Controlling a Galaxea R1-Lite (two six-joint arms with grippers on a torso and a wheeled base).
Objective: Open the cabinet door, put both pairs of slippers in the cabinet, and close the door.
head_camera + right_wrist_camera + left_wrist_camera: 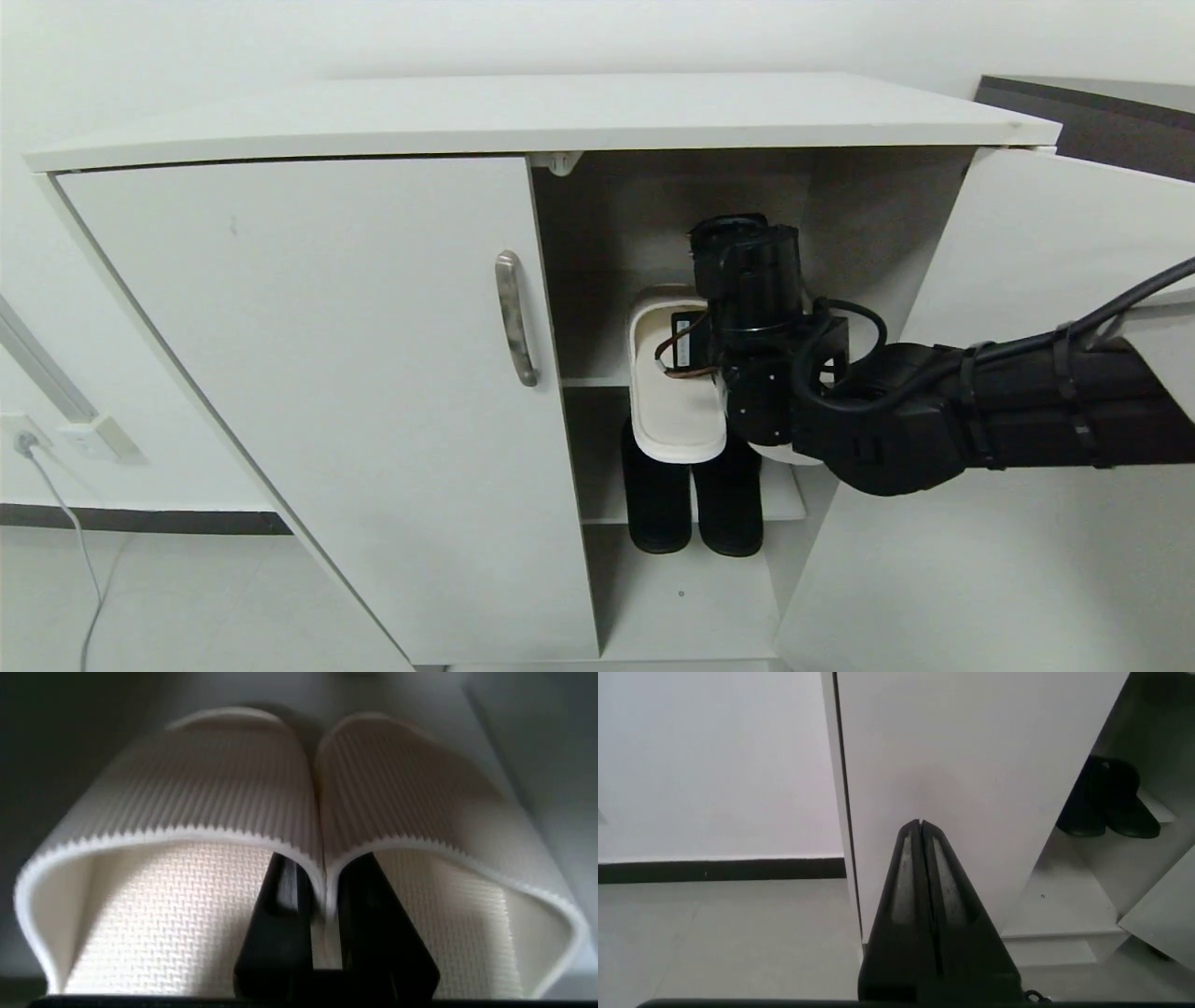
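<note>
The cabinet [560,112] has its right door [1027,243] swung open and its left door [308,373] shut. The right gripper [322,938] is inside the opening, its fingers clamped on the two touching inner walls of the white slippers [677,411], so the pair hangs together as one. Their long axis runs front to back, toes deep inside and heels toward the robot, apparently at the level of the upper shelf [597,383]. The black slippers [691,509] already rest on the lower shelf directly beneath. The likely next step is to set the white pair down and release, so how the heels clear that shelf's front edge matters most. The left gripper [920,831], fingers pressed together and empty, hangs outside, facing the shut door.
</note>
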